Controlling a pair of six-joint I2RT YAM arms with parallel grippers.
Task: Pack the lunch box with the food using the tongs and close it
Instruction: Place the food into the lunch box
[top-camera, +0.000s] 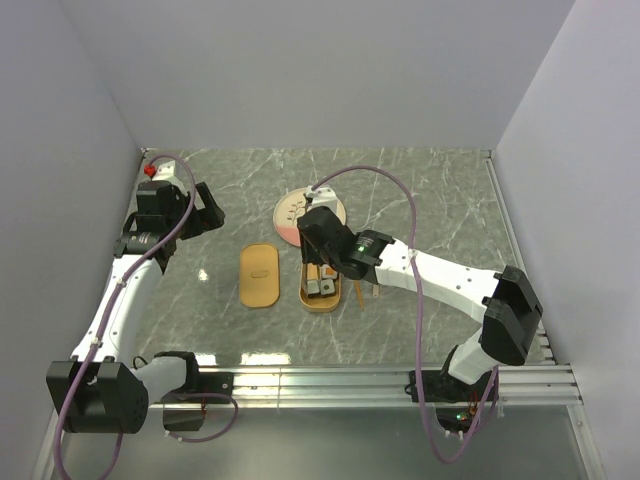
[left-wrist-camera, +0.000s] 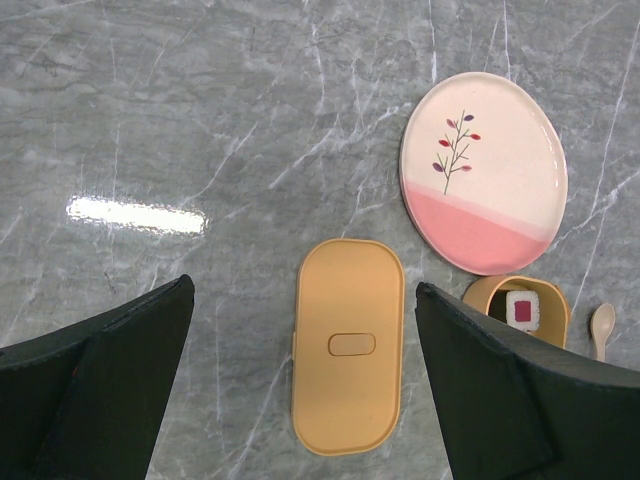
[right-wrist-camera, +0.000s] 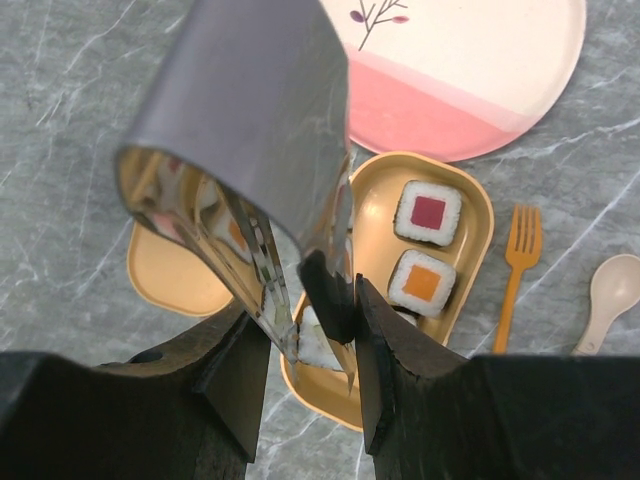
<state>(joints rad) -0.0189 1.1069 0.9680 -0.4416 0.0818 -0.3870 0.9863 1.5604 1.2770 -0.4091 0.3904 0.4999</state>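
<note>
Right gripper (right-wrist-camera: 330, 330) is clamped on the long shiny grey metal tongs (right-wrist-camera: 262, 170), tips down inside the tan-orange oblong plastic lunch box base (right-wrist-camera: 474, 218) mid-table, over a sushi roll piece (right-wrist-camera: 318, 345); two more rice rolls with red and orange centres (right-wrist-camera: 428, 212) sit packed beyond. Matching flat lid (left-wrist-camera: 348, 345) lies just left of the base, plate empty at the far side. Left gripper (left-wrist-camera: 300, 390) hangs wide open, holding nothing, over bare table, left of and behind the lid. Risk: tongs dragging a roll back out or tipping the base when lifting; the lid may seat crooked.
</note>
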